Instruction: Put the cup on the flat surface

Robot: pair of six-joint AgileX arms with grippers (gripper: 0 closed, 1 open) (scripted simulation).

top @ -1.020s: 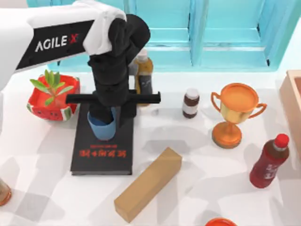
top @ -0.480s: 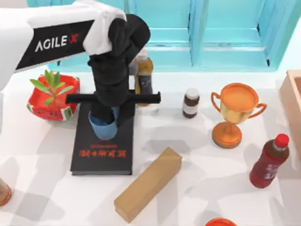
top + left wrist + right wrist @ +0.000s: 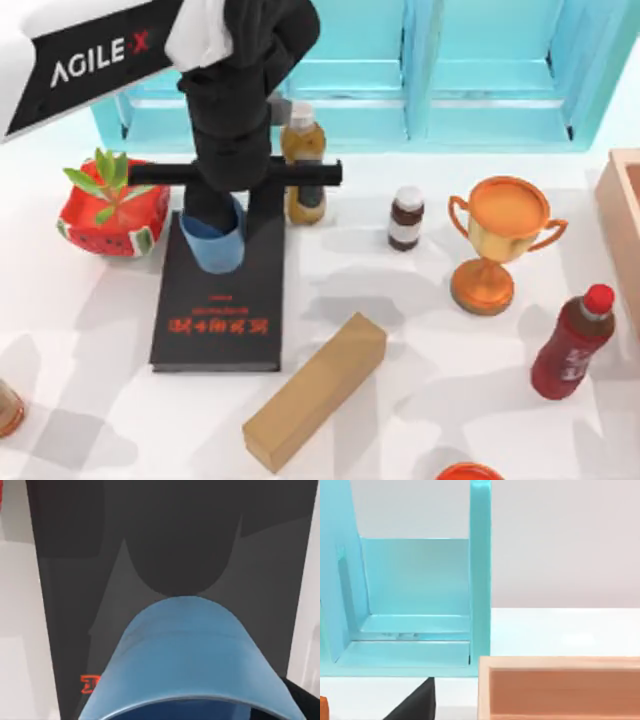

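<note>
The light-blue cup (image 3: 217, 248) hangs over the far end of a black book (image 3: 225, 320) with red lettering. My left gripper (image 3: 222, 225) comes down on it from above and is shut on it. In the left wrist view the cup (image 3: 185, 655) sits close to the camera, narrow base pointing away, and its dark shadow falls on the book (image 3: 75, 580) below. The white mottled tabletop (image 3: 400, 300), the flat surface, spreads around the book.
A watermelon planter (image 3: 112, 205) is left of the book and an amber bottle (image 3: 303, 165) just right of the arm. Further right are a small brown bottle (image 3: 406, 218), a trophy (image 3: 497, 240), a red bottle (image 3: 572, 343) and a wooden box (image 3: 560, 687). A cardboard block (image 3: 315, 390) lies in front.
My left arm has risen with the cup in its grip, and the cup has shifted slightly toward the far end of the book. Nothing else moved.
</note>
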